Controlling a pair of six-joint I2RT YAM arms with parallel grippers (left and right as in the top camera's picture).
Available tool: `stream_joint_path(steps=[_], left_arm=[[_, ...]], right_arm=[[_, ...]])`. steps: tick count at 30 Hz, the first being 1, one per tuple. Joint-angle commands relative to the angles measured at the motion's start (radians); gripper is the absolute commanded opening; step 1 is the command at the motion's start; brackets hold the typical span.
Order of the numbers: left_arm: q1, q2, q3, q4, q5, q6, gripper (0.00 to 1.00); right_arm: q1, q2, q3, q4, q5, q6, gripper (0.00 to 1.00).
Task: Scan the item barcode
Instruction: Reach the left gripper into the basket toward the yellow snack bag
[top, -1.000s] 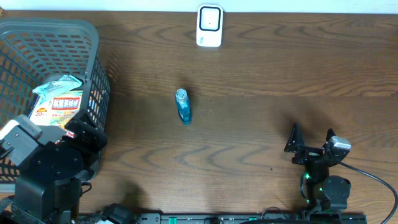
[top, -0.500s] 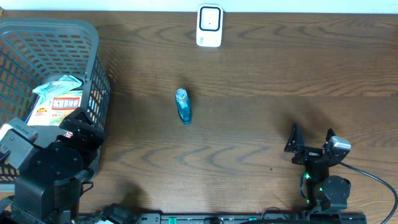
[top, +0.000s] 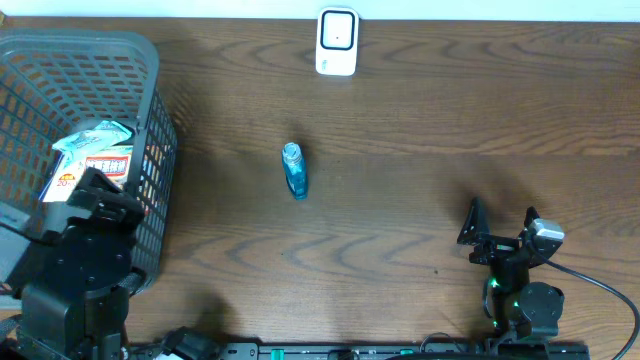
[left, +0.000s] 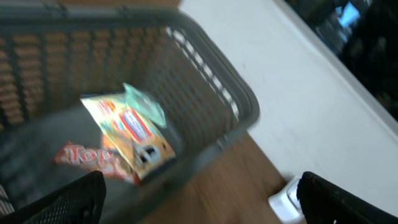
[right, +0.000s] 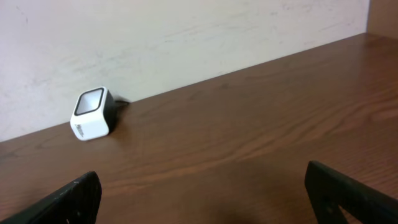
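A small blue bottle (top: 294, 170) lies on the wooden table near the middle. The white barcode scanner (top: 337, 42) stands at the far edge, and also shows as the scanner (right: 93, 114) in the right wrist view and the scanner (left: 287, 199) in the left wrist view. My left gripper (top: 100, 198) hangs open over the near right part of the grey basket (top: 150, 60), above a colourful packet (left: 130, 127) and a red packet (left: 84, 157). My right gripper (top: 500, 228) rests open and empty at the near right, well apart from the bottle.
The basket (left: 242, 102) fills the table's left side and holds the snack packets (top: 92, 165). A white wall (right: 186, 31) runs behind the table's far edge. A cable (top: 600, 285) trails from the camera on the right gripper.
My left arm has swung left, carrying its open gripper from the basket's right wall to over the inside. The right arm and the bottle have not moved.
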Motion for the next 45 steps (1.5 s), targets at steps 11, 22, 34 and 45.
stream_joint_path(steps=[11,22,34,45], left_arm=[[0.038,0.003,0.024,0.000,-0.324,-0.005,0.98],[0.225,0.003,0.024,0.000,-0.302,-0.005,0.98],[0.377,0.071,0.022,-0.031,-0.217,-0.054,0.98],[0.621,0.182,0.022,-0.094,-0.051,-0.161,0.98]], right_arm=[[0.016,-0.005,-0.004,0.000,0.009,-0.013,0.99],[0.016,-0.005,-0.004,0.000,0.009,-0.013,0.99],[0.016,-0.005,-0.004,0.000,0.009,-0.013,0.99],[0.016,-0.005,-0.004,0.000,0.009,-0.013,0.99]])
